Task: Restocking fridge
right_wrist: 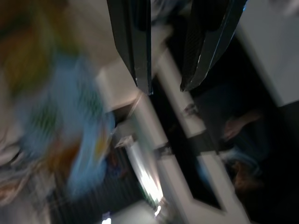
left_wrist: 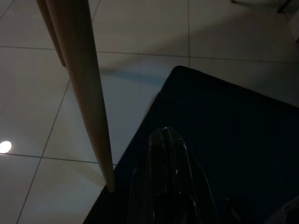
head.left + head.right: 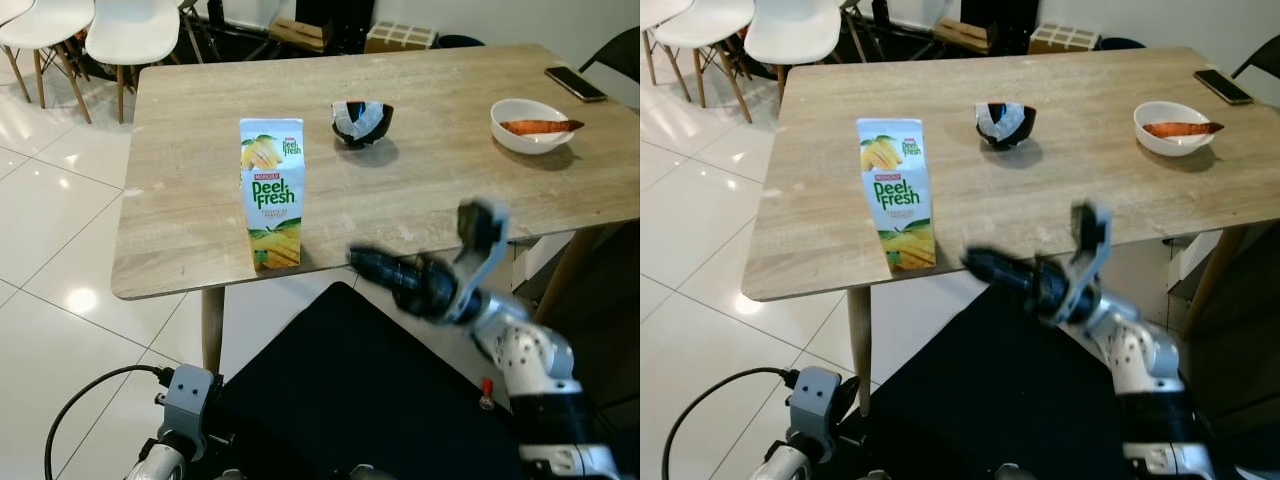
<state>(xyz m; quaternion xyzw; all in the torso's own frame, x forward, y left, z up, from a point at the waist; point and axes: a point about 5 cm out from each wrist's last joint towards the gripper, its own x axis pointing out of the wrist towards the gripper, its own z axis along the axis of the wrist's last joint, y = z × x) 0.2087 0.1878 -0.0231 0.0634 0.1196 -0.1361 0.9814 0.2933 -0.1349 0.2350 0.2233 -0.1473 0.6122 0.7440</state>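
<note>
My left arm hangs idle below the tabletop [image 3: 190, 230], its pincer [image 2: 164, 140] pressed together and pointing down at the floor tiles beside a wooden table leg [image 2: 86, 88]. The thing I'm after, the Peel Fresh mango juice carton [image 3: 272, 192], stands upright near the front edge of the tabletop, toward its left end, with nothing touching it. I judge it a paperboard carton: stiff at the corners, giving in the middle of the panels, fairly smooth-skinned, and heavy and sloshy if it is full, which I cannot tell. I would take it across the two narrow faces around mid-height or a little lower, squeezing only enough to hold, since a hard pinch would dent the walls and a high grip could let it tip. Farther back sits a small black bowl [image 3: 362, 121], then on the right a white bowl [image 3: 531, 124] with something orange in it and a phone [image 3: 575, 83] at the far corner. My right pincer [image 1: 166, 79] is raised just off the front edge, near but apart from the carton, blurred with motion, its two fingers spread and holding nothing.
</note>
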